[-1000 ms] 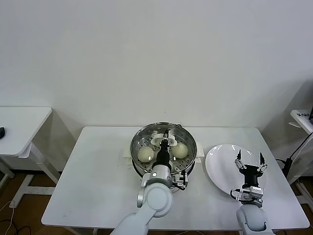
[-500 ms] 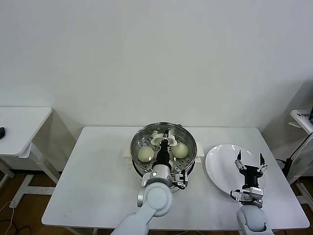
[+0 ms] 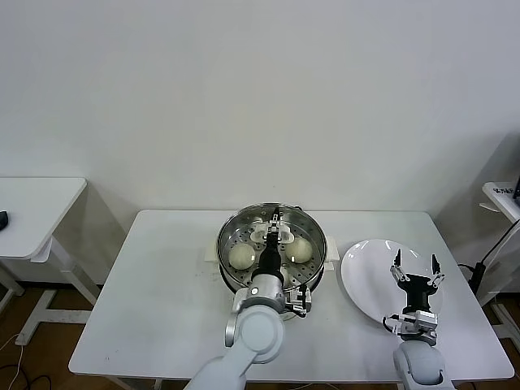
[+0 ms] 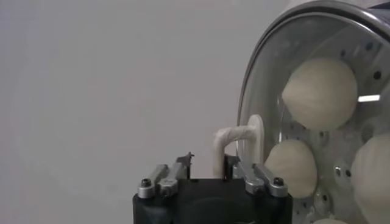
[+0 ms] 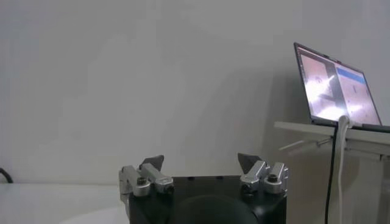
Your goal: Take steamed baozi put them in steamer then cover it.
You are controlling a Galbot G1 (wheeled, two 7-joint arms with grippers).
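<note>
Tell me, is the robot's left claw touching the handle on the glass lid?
Cannot tell. In the left wrist view the left gripper straddles the cover handle, but no gap or contact shows plainly.

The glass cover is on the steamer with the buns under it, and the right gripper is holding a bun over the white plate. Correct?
Not quite. In the head view the right gripper is open and empty over the white plate. The cover does sit on the steamer.

Since the earlier views the left gripper (image 3: 275,224) has parted its fingers from the cover's cream-white handle (image 4: 239,141), the glass cover (image 3: 272,241) now resting released on the steamer (image 3: 230,270).
</note>
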